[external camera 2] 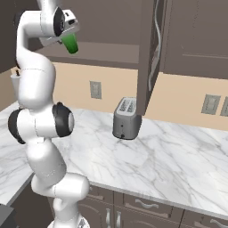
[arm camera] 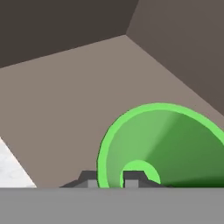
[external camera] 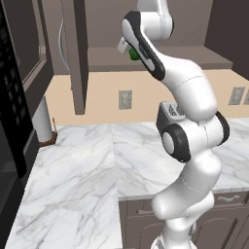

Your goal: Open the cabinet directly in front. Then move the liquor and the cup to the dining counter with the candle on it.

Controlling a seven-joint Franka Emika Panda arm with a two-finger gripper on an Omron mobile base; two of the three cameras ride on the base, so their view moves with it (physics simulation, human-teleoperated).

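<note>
Up at the open dark grey-brown wall cabinet (external camera 2: 147,53), the gripper (arm camera: 111,178) pinches the rim of the small bright green tapered cup (external camera 2: 70,43), which hangs tilted just below it.

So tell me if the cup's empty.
Empty: the hand view looks into the green cup and shows bare walls and bottom.

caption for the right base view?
White arm's gripper shut on bright green tapered cup inside the open dark cabinet.
</note>
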